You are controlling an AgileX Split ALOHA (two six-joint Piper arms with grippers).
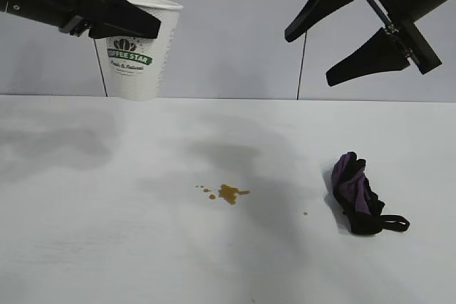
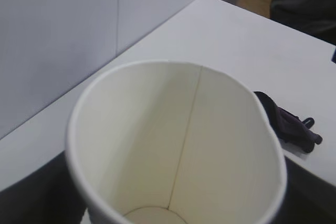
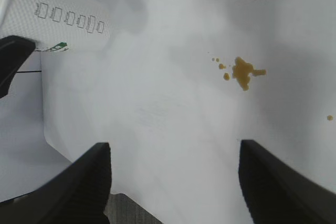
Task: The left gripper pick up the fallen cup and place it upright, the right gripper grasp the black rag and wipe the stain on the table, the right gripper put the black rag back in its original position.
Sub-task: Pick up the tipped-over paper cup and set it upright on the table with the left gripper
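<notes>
Left gripper [image 1: 128, 23] clamped on cup [image 1: 139, 51], upright, held above table [image 1: 107, 247]. Right gripper [image 1: 335, 40] spread wide, empty, high over rag [image 1: 356, 194]. Stain [image 1: 228, 192] between them.

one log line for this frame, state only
left gripper: shut on cup, upright, above table | right gripper: open, raised, idle | black rag: untouched | stain: unwiped

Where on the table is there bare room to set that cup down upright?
The white tabletop is bare left of the brown coffee stain, under the white paper cup held by the left tool. Also free: between stain and bunched black-purple rag. Only the right side, around the rag, is occupied.
</notes>
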